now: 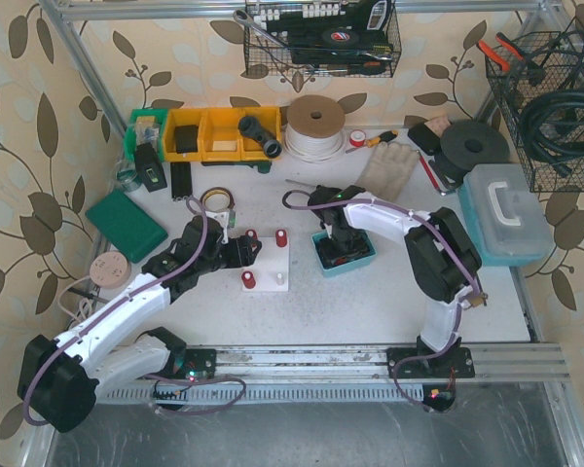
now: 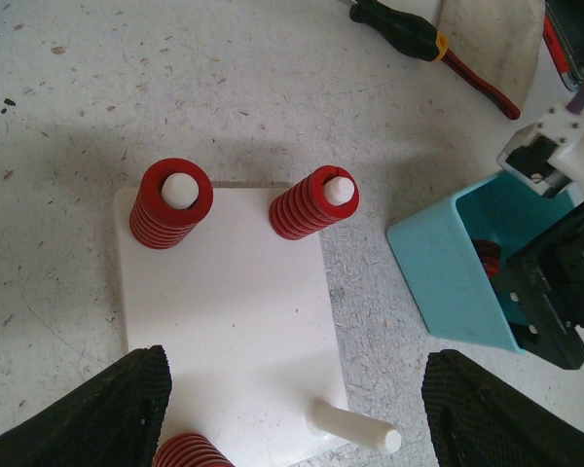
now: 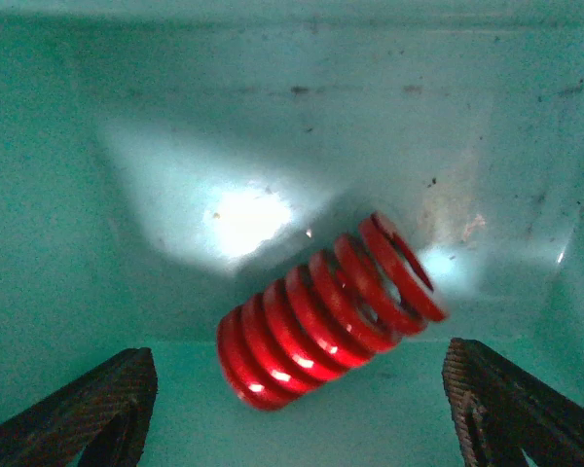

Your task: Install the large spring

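From above, the right gripper [image 1: 339,251] sits in the teal bin [image 1: 350,270]; the left wrist shows the left gripper [image 2: 297,389] part open, empty, over the peg plate [image 2: 234,292] (one peg [image 2: 355,428] bare); the right wrist shows the large spring [image 3: 326,316] lying untouched between spread jaws on the bin floor.

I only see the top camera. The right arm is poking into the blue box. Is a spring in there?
Observer: Yes. One red spring lies on its side on the box floor.
Kid: Did it get grabbed?
Observer: No. The right gripper is open, its fingers on either side, not touching it.
Kid: And the other arm, holding anything?
Observer: No. The left gripper hangs open above the white board, empty.
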You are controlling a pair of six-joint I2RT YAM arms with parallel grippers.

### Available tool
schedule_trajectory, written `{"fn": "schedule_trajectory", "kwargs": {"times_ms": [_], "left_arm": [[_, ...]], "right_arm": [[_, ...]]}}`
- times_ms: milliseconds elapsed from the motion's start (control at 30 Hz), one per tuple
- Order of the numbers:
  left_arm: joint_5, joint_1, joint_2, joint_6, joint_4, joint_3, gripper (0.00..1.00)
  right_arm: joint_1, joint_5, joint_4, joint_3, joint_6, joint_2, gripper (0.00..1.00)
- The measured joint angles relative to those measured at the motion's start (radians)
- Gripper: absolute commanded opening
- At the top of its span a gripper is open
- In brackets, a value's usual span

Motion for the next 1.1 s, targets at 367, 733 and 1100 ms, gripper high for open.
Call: {"fn": "schedule_trajectory", "kwargs": {"times_ms": [367, 733, 1100], "left_arm": [[0.0, 0.002, 0.0, -0.001, 0.0, 0.0, 0.74], [0.001, 0.008, 0.0, -0.001, 0.0, -0.002, 0.74], [0.002, 0.008, 0.0, -0.001, 0.0, -0.002, 0.73]], "right_arm": [[-0.01, 0.023, 0.041, -0.002, 0.002, 0.052, 0.42], [-0.039, 0.068, 0.046, 0.011, 0.005, 0.004, 0.34], [-0.055, 0.066, 0.05, 0.049, 0.024, -0.09, 0.31]]}}
